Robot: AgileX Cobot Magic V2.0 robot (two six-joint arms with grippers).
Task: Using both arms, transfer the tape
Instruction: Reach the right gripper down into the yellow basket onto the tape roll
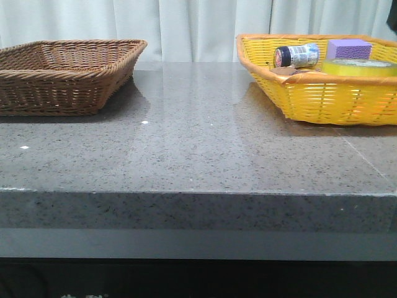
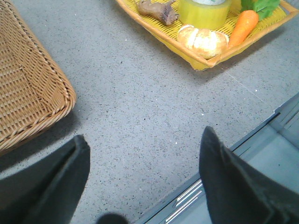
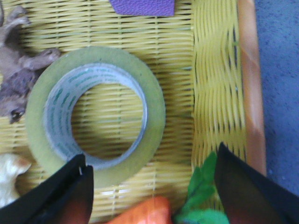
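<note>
The tape [image 1: 360, 67] is a wide yellow roll with a white, green-lettered core. It lies flat in the yellow basket [image 1: 329, 102] at the right of the table. In the right wrist view my right gripper [image 3: 151, 151] hangs open just above the tape [image 3: 156, 116]; one finger overlaps the roll's rim and the other stands over the green leaf [image 3: 201, 196]. My left gripper [image 2: 143, 133] is open and empty over bare table near the front edge, well apart from the tape [image 2: 204, 13]. Only a bit of my right gripper shows in the front view, at the top right edge.
The yellow basket [image 2: 163, 39] also holds a purple block [image 1: 348, 48], a small bottle [image 1: 298, 56], a ginger root [image 2: 156, 10], a peeled orange [image 2: 203, 41] and a carrot [image 2: 243, 27]. A brown wicker basket [image 1: 62, 81] stands at the left of the grey stone table [image 1: 198, 136].
</note>
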